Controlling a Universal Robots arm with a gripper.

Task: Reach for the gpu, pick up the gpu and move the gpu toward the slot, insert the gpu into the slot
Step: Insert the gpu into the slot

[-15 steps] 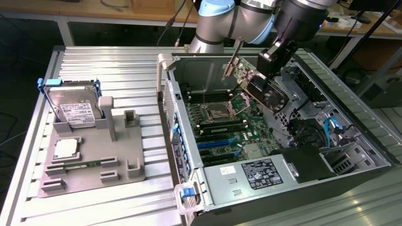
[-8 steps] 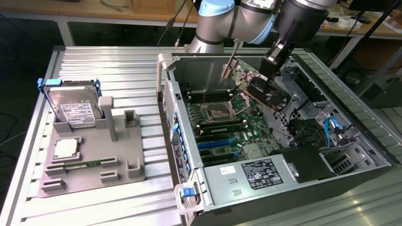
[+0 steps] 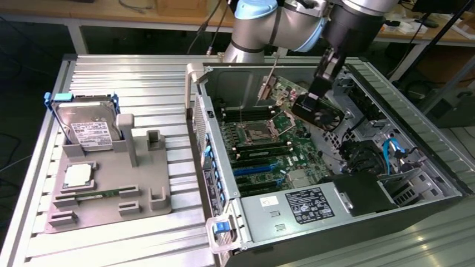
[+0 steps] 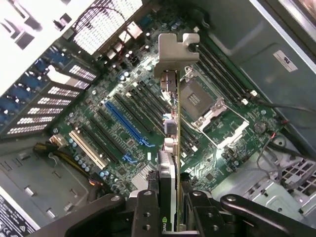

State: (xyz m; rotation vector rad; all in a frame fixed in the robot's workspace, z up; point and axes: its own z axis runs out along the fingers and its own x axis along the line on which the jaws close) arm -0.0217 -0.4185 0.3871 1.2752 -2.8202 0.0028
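Gripper (image 4: 170, 210) fingers (image 4: 145, 213) sit closest in the wrist view, clamped on the gpu (image 4: 168, 173), one on each face of the card. From there the card is seen edge-on, and its silver bracket (image 4: 176, 48) is the end farthest from the fingers.

From the exterior view, the gripper (image 3: 312, 100) holds the gpu (image 3: 324, 114) tilted in the air inside the open case (image 3: 415, 139), fan facing outward. It hangs above the motherboard (image 3: 267, 150), over the part near the CPU socket (image 3: 261, 131), and touches no connector. The long blue slot (image 4: 126, 123) on the board stands apart from the card, with nothing in it.

Outside the case, towards the exterior view's left, a grey holder (image 3: 141, 189) rests on the ribbed metal table (image 3: 126, 72). It carries an upright hard drive (image 3: 85, 127), a flat chip (image 3: 78, 175) and a green memory stick (image 3: 100, 194).
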